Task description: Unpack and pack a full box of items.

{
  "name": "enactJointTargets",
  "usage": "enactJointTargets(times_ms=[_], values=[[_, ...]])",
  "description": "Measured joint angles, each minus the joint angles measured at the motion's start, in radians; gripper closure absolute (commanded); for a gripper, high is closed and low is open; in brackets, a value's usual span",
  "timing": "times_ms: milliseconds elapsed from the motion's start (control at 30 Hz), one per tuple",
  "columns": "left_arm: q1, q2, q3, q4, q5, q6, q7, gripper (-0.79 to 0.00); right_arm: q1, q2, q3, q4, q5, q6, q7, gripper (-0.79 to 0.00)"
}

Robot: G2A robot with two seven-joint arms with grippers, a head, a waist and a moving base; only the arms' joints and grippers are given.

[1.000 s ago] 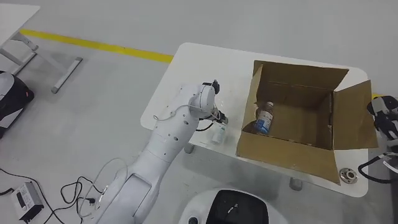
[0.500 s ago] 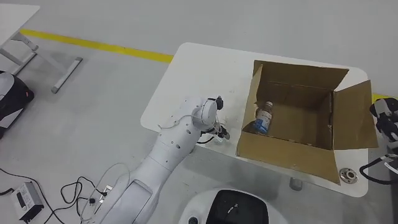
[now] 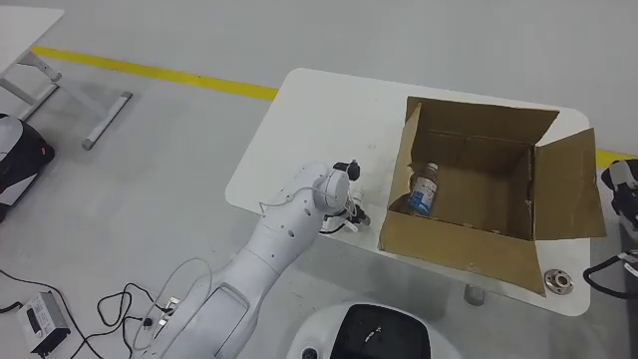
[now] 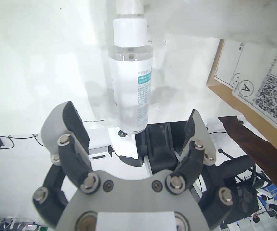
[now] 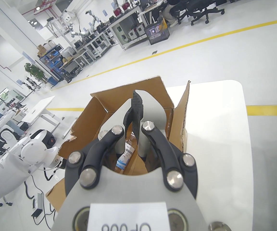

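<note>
A clear bottle [image 4: 131, 82] with a white cap rests at the near edge of the white table [image 3: 319, 120]. My left gripper [image 4: 132, 116] is open, its fingers apart on either side of the bottle's base without touching it. From above, the left gripper [image 3: 354, 214] sits just left of the open cardboard box [image 3: 478, 229] and covers that bottle. Another bottle [image 3: 424, 189] with a blue label lies inside the box, seen also as the bottle [image 5: 125, 155] in the right wrist view. My right gripper [image 5: 136, 111] is shut and empty, held off the table's right end [image 3: 623, 184].
The box's flaps stand open, with a labelled side [image 4: 256, 82] close to my left gripper. A small round metal piece [image 3: 556, 281] lies at the table's near right corner. The far left part of the table is bare.
The left arm has lowered and shifted toward the near edge, so its gripper now covers the clear bottle that stood in plain sight before. The right gripper has drifted slightly outward.
</note>
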Motion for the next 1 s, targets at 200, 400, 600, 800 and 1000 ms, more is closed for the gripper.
enactJointTargets(times_ms=[200, 400, 600, 800, 1000], values=[[-0.016, -0.006, 0.021, 0.034, -0.006, 0.003, 0.01, -0.785, 0.002, 0.0, -0.002, -0.002, -0.005, 0.002, 0.001, 0.0], [-0.02, -0.008, 0.031, 0.04, -0.017, 0.012, 0.007, -0.77, 0.009, 0.0, -0.006, 0.0, -0.007, 0.005, -0.002, 0.0], [-0.026, -0.009, 0.046, 0.053, -0.008, 0.009, 0.019, -0.77, 0.01, 0.0, -0.007, 0.003, -0.006, 0.009, -0.003, 0.0], [-0.031, -0.012, 0.063, 0.067, 0.006, 0.012, 0.024, -0.714, 0.007, 0.001, 0.0, 0.003, -0.002, 0.014, -0.003, 0.0], [-0.036, -0.015, 0.072, 0.076, -0.004, 0.007, 0.027, -0.625, -0.002, 0.002, 0.004, -0.006, -0.006, 0.006, -0.002, 0.0]])
